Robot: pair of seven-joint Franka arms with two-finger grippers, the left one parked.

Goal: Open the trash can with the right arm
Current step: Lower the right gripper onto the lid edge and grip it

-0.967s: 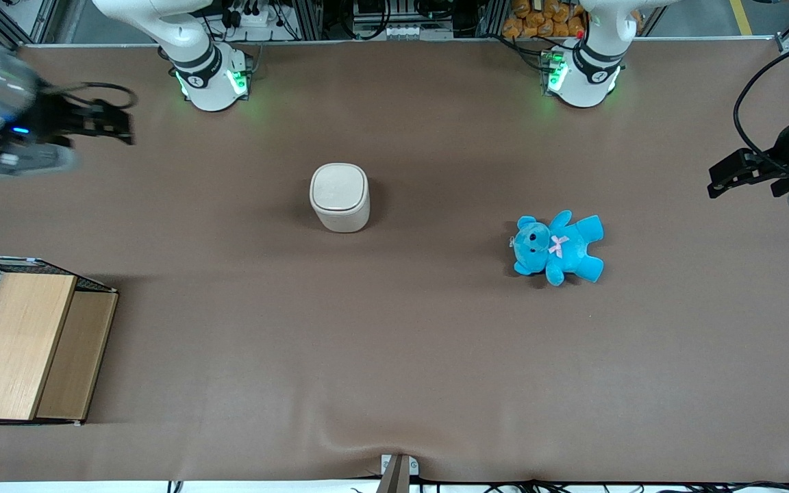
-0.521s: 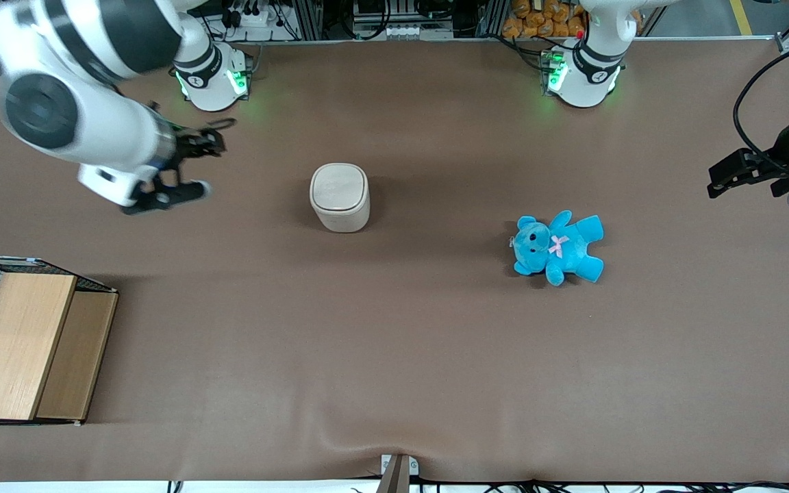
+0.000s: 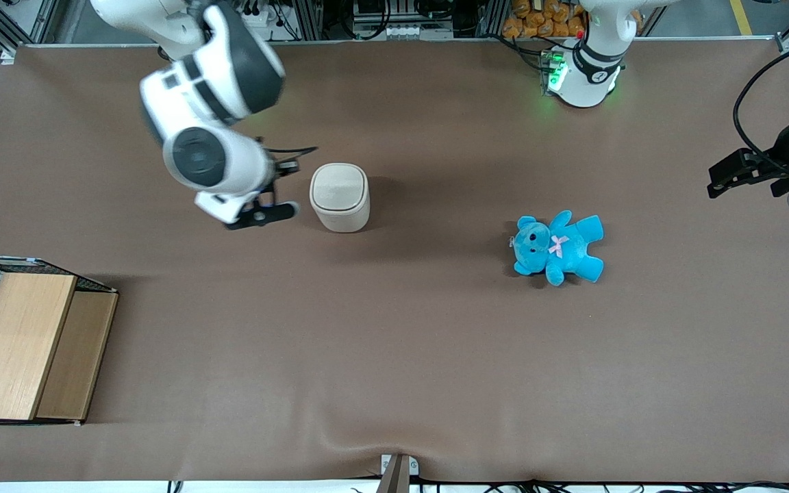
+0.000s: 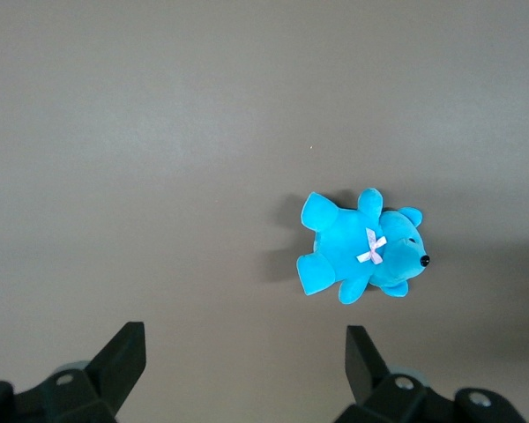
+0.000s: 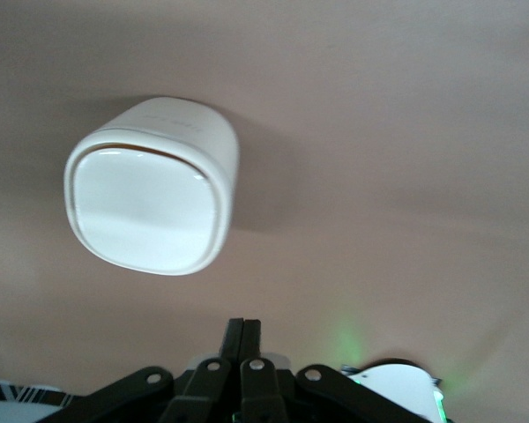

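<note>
The cream-white trash can [image 3: 339,196] stands upright on the brown table with its flat lid down. The right arm's white wrist with its round grey end cap [image 3: 196,155] hovers beside the can, toward the working arm's end of the table. Its black gripper [image 3: 290,166] points at the can and stops a short gap from the wall, touching nothing. In the right wrist view the gripper [image 5: 244,324] is shut, its two fingers pressed flat together with nothing between them, and the trash can [image 5: 150,189] lies ahead of the tips with its lid closed.
A blue teddy bear [image 3: 557,247] lies on the table toward the parked arm's end, also seen as the teddy bear [image 4: 361,247]. A wooden box with wire mesh [image 3: 21,342] sits near the front edge at the working arm's end.
The right arm has swung in from the table's edge toward the middle, bringing its gripper from far off to right beside the trash can. The can and bear have not moved.
</note>
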